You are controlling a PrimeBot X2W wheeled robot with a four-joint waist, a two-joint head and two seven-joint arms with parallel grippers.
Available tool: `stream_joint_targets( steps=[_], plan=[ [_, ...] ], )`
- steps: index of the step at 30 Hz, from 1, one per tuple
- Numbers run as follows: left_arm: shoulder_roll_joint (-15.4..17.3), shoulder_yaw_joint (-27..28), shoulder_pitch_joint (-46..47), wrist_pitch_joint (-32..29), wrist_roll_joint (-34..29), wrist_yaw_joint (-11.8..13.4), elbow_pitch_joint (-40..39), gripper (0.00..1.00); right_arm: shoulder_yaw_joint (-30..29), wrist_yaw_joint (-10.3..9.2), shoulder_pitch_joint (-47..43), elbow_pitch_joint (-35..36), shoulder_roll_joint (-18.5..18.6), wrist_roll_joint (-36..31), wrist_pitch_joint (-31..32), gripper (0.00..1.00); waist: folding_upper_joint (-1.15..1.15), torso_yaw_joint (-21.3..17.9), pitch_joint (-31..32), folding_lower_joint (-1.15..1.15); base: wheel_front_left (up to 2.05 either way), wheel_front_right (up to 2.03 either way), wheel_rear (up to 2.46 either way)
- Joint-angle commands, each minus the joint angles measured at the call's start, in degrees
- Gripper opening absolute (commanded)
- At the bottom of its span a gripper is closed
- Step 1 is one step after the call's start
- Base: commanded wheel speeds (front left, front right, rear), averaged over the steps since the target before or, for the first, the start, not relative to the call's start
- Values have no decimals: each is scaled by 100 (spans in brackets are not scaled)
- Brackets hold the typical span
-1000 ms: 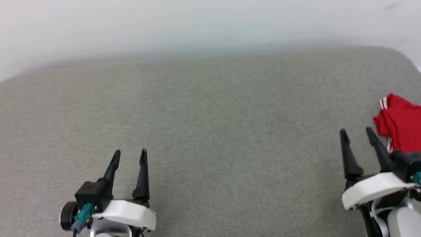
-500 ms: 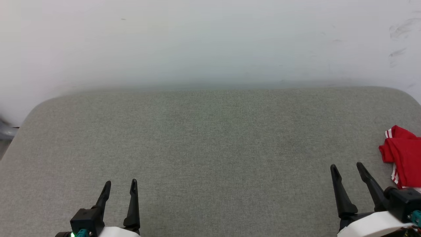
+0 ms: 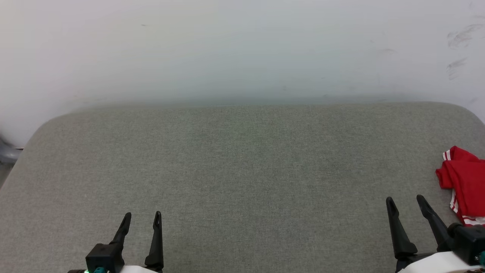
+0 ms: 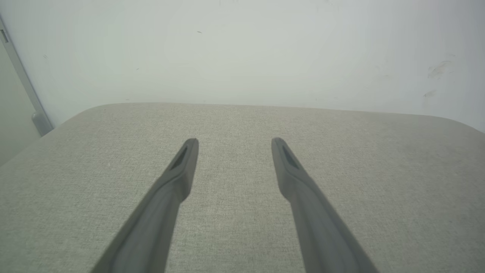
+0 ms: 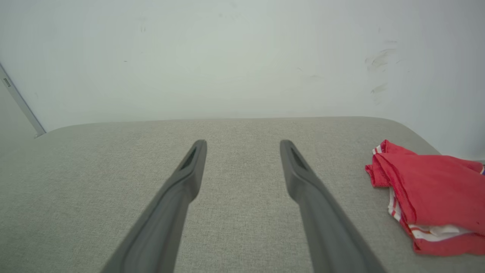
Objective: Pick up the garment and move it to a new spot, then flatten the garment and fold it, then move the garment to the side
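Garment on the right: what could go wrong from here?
1. The garment lies folded near the rounded right edge of the grey surface; a nudge might slide it off.
2. The head view cuts it off at the frame edge, so aiming the open right gripper from that view could go astray.

Grey fabric surface [image 3: 242, 170] with rounded corners, scuffed white wall [image 3: 242, 49] behind it

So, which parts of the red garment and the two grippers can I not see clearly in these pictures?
- The garment: in the head view and right wrist view, the right edge cuts it off, so its full shape is unknown.
- Any print on it: hidden by the folds.
- The left gripper and right gripper: in the head view, the bottom edge cuts off their bodies.
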State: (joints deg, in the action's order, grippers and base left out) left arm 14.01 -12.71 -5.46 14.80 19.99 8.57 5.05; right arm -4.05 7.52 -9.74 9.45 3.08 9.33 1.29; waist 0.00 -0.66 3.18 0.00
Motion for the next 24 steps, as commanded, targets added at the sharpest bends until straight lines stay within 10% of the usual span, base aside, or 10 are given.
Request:
stream_joint_targets(
  steps=[1,14,15,24],
  plan=[
    [23,-14,13,0,1,6,7,100,20,-7,-61,48,-30,-17,-23,100,0,9,-5,0,0,0,0],
    [49,-51,100,-2,32,44,43,100,47,-8,-32,-2,-31,39,-60,100,0,39,-16,0,0,0,0],
    [22,-36,24,-6,40,32,38,0,49,0,4,-10,-3,22,-34,0,0,40,-16,1,0,0,0],
    [-119,106,47,-182,714,-109,210,0,88,1,116,-325,29,811,-23,0,0,42,-33,1,0,0,0]
  ],
)
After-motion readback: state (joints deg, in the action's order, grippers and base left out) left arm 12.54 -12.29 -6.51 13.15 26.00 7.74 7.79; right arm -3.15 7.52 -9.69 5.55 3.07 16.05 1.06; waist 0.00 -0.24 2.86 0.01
